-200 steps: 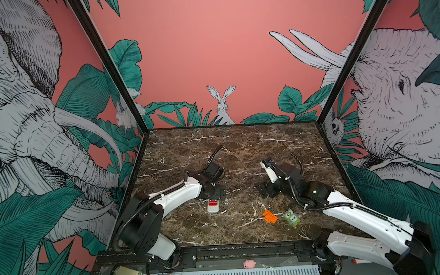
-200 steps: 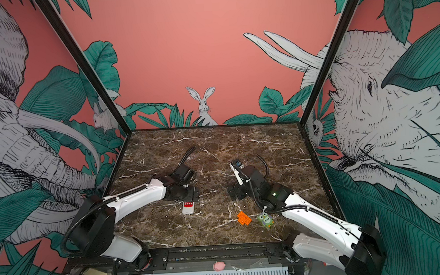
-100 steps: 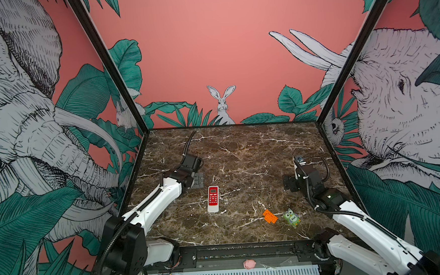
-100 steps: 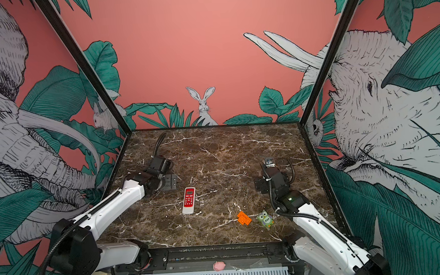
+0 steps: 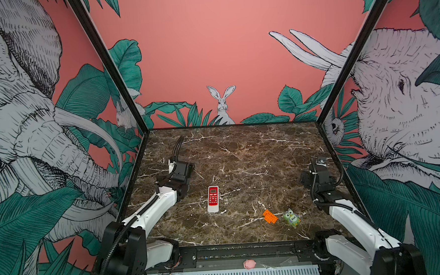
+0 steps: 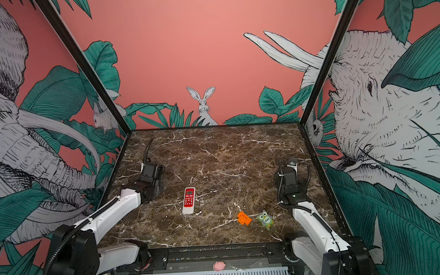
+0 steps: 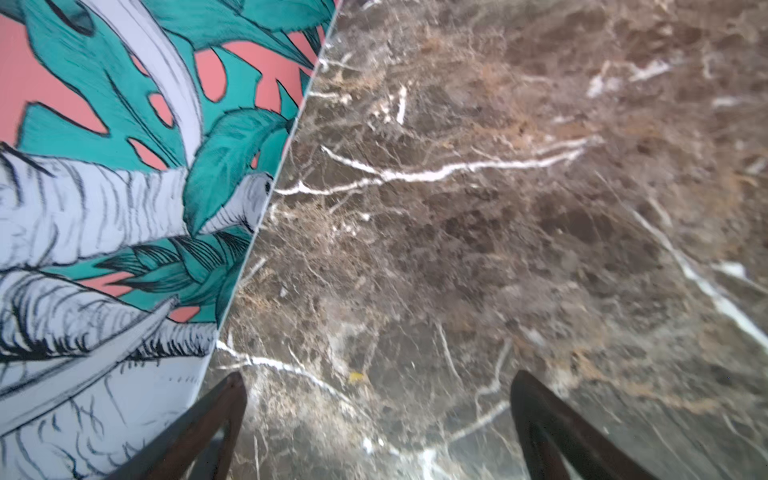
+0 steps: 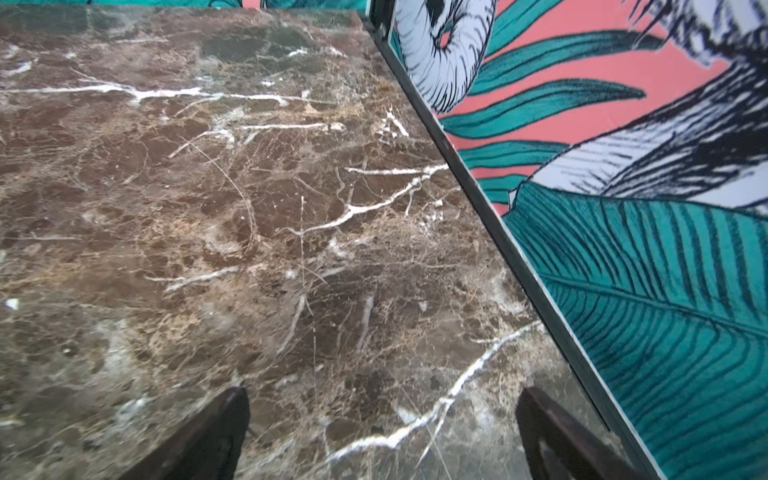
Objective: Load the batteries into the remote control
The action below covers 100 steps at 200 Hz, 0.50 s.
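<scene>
The remote control [image 5: 213,198] [image 6: 189,200] lies flat near the middle of the marble table, red face up, and nothing touches it. No batteries show in any view. My left gripper [image 7: 376,380] hangs open and empty over bare marble by the left wall; its arm's wrist [image 5: 180,172] is left of the remote. My right gripper [image 8: 382,392] is open and empty too, over bare marble near the right wall, and its wrist [image 5: 318,176] stands well right of the remote.
An orange studded brick [image 5: 270,216] and a green owl toy [image 5: 292,217] lie at the front right of the table [image 5: 241,155]. A small pink object [image 5: 249,264] rests on the front rail, off the table. Patterned walls close in the left, right and back.
Both arms have pulled back from the middle, the left one toward the left wall and the right one toward the right wall. The remote, partly covered before, now lies fully uncovered.
</scene>
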Tool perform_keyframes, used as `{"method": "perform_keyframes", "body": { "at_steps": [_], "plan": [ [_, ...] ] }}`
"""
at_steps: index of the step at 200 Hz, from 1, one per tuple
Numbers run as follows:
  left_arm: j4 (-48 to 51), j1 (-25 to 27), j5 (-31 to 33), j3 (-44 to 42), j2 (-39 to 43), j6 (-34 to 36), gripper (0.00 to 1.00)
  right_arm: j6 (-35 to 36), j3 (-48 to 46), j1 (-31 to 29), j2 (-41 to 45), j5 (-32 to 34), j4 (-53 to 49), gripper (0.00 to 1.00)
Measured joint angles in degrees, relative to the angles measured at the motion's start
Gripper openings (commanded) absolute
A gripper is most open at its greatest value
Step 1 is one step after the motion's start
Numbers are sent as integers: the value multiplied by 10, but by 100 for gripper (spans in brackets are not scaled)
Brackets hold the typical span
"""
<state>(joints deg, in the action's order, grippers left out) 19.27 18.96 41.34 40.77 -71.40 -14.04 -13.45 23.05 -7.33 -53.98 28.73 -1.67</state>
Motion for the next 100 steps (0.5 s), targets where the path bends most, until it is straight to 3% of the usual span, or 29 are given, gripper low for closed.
{"method": "perform_keyframes", "body": {
  "at_steps": [33,62,100],
  "plan": [
    [-129,-22,2,-53,0,63,99,51,-53,7,-10,-1,109,99],
    [-259,-57,-38,-125,-12,105,99,75,-62,23,-72,-21,203,99],
    [-414,-77,-70,-151,-63,139,99,90,-77,37,-148,-62,332,99]
  ]
}}
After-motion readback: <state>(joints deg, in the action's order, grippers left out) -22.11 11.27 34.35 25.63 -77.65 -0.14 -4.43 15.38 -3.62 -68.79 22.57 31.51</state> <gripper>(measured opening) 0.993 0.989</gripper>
